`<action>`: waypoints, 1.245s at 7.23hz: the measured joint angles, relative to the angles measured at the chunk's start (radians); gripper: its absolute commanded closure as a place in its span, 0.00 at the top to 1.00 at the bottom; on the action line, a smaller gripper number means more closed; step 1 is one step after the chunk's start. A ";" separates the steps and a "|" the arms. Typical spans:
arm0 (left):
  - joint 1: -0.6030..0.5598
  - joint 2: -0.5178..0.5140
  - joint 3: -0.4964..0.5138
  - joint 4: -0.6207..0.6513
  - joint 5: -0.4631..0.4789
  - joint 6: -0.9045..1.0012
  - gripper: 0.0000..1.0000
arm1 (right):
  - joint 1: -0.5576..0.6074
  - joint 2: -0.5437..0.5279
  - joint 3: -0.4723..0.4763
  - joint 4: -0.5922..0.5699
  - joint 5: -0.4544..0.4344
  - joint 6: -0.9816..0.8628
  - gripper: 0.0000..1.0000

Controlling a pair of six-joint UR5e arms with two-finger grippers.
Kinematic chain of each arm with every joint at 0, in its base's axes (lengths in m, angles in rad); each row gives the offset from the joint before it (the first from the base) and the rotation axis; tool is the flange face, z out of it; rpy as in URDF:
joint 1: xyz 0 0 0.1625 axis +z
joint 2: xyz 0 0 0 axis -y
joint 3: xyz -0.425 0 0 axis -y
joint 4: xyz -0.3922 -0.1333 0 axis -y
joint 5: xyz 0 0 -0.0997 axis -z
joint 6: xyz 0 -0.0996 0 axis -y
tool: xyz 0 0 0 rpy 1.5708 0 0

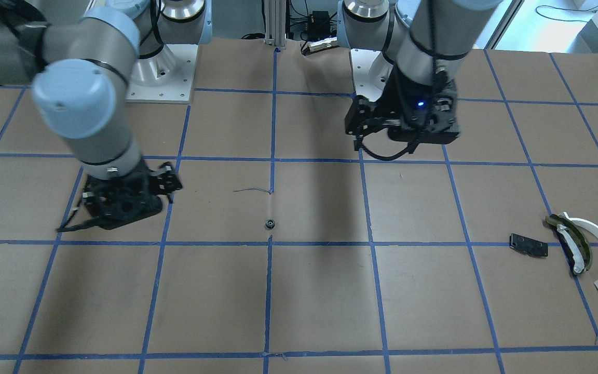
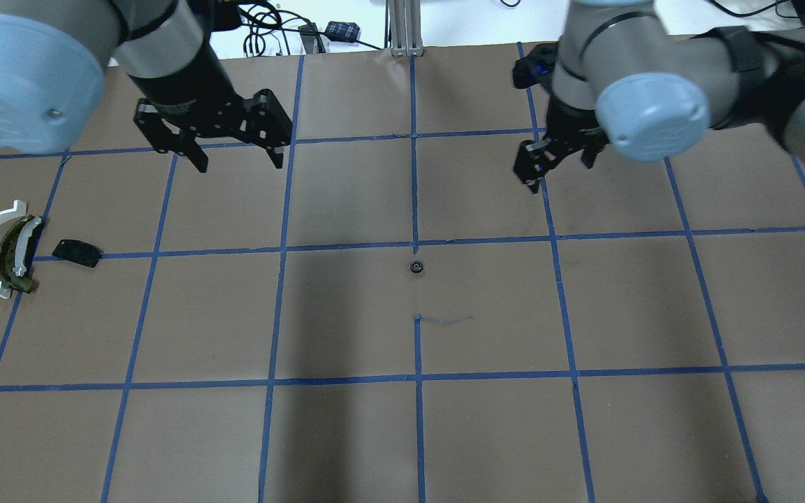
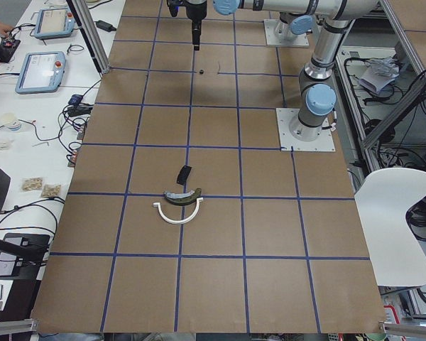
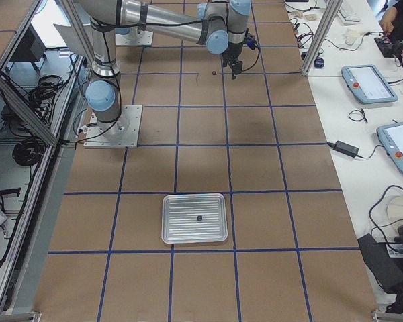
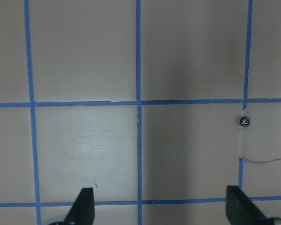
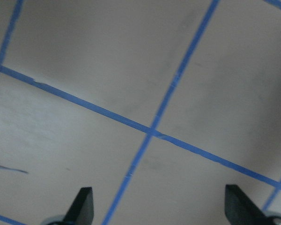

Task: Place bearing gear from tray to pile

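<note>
- sitting alone mid-table, the gear [image 2: 417, 267] lies just beside a tape line [image 2: 414, 188], well apart from both tray [image 4: 169, 225] and pile [image 2: 4, 248]; likely a hand-over spot both arms can reach.
- left claw [image 2: 238, 162] hangs released above the table, with the gear off to one side of it; being on the pile's side, it looks like the one to fetch.
- right claw [image 6: 159, 208] is also spread wide and grasps nothing.
- a small dark part [image 4: 199, 218] lies in the tray.
</note>
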 measured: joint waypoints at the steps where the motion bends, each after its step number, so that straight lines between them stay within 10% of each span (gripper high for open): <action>1: -0.080 -0.046 -0.059 0.116 0.016 -0.098 1.00 | -0.142 -0.035 0.001 0.020 -0.012 -0.175 1.00; 9: -0.299 -0.375 -0.186 0.557 0.014 -0.257 1.00 | -0.921 0.298 0.006 -0.387 0.034 -0.921 1.00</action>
